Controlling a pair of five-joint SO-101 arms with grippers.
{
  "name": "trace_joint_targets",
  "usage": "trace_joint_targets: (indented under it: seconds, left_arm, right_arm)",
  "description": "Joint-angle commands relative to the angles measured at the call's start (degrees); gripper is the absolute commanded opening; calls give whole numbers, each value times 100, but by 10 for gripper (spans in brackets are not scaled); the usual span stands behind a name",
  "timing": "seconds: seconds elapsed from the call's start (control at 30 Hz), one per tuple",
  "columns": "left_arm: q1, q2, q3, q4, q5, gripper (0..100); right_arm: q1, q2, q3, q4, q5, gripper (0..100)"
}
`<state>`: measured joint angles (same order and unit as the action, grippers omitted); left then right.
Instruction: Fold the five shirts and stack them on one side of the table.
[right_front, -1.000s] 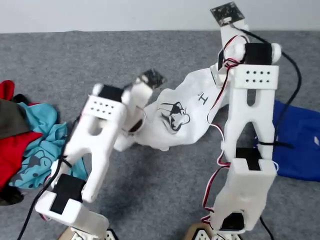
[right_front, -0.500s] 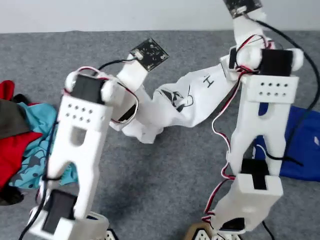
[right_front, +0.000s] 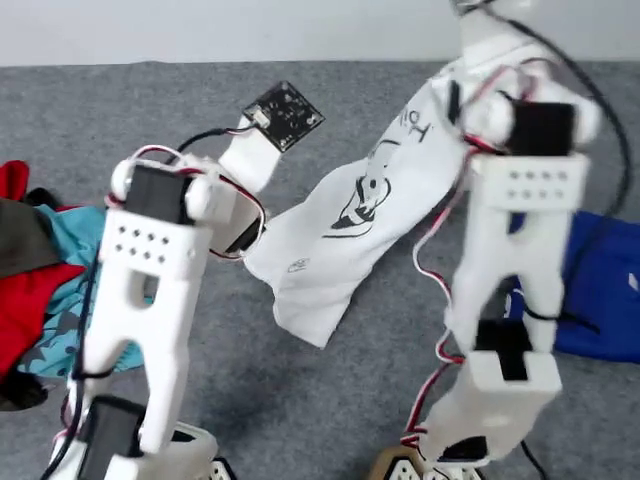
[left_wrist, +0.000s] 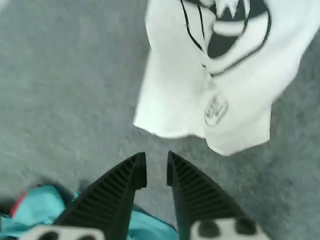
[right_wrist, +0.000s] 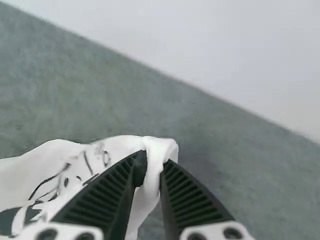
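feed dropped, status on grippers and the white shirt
Left gripper empty, barely open, near white shirt. Right gripper shut on its far end, lifted. Blue shirt lies beside right arm.

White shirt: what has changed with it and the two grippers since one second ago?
The right gripper, shut on the white shirt, pulled it toward the far edge of the table, stretching the bunched cloth out. The left gripper let go and is now off it. The shirt pile and the blue shirt stayed.

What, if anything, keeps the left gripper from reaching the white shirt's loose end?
Probably nothing, so yes: the left gripper hangs just short of the white shirt, with bare table between them. Its jaws are barely parted and would need widening.
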<state>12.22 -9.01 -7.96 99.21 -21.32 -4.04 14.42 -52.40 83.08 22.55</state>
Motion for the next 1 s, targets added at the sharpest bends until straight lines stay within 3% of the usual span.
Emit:
trace_joint_targets:
  seconds: [0.0, 0.37, 0.57, 0.77, 0.9, 0.97]
  left_arm:
    - [79, 62, 48, 123, 70, 98]
    - [730, 738, 259, 79, 70, 99]
    - [791, 1890, 286, -475, 70, 100]
    - [800, 2655, 277, -879, 79, 167]
    - [800, 2936, 277, -1011, 97, 151]
    - [800, 2954, 259, -1002, 79, 85]
  right_arm:
    - [-347, 13, -88, -251, -18, 9]
    - [-673, -233, -677, -215, -316, 9]
    - [-488, -224, -519, -48, -325, 9]
    - [-409, -224, -422, 110, -325, 9]
    - [-409, -224, -422, 154, -325, 9]
    - [-365, -242, -422, 154, -316, 9]
